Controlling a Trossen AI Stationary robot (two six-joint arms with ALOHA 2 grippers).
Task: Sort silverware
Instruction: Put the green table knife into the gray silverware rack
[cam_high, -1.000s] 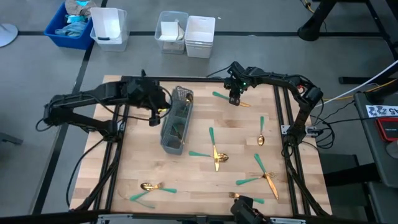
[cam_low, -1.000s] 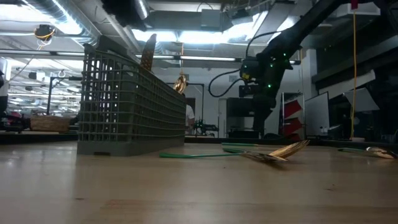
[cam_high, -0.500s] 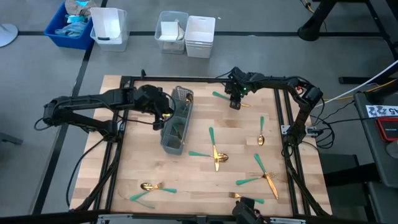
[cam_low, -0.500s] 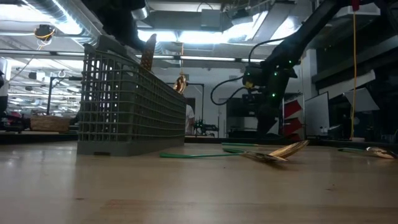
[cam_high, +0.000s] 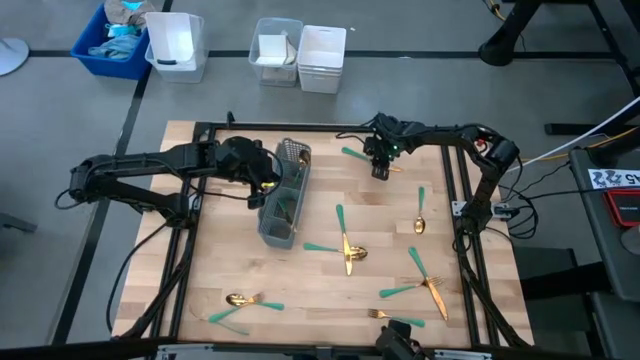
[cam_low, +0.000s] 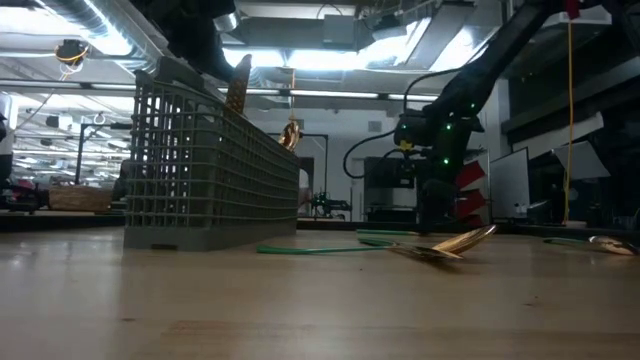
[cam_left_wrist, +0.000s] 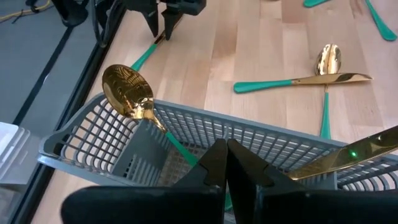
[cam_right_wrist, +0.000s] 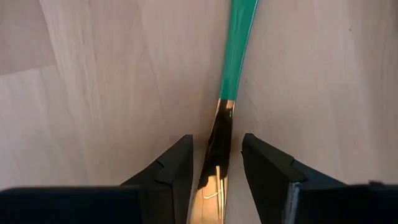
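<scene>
Our right pincer (cam_right_wrist: 214, 168) straddles, released, a knife (cam_right_wrist: 224, 112) whose long axis runs mostly left to right; our left pincer (cam_left_wrist: 225, 163), clenched, hovers over the caddy (cam_left_wrist: 186, 134).

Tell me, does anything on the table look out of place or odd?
Nothing is damaged or spilled. The caddy sits askew on the table, and several loose pieces lie crossed over each other, such as the spoon near the middle.

We count one grey mesh caddy (cam_high: 284, 200) holding two pieces, a spoon (cam_left_wrist: 128, 93) and a second gold piece (cam_left_wrist: 348, 158), roughly nine more teal-handled pieces of silverware (cam_high: 420, 211) loose on the counter (cam_high: 230, 260), plus three white bins (cam_high: 322, 58) and one blue bin (cam_high: 100, 48) on the floor beyond it.
</scene>
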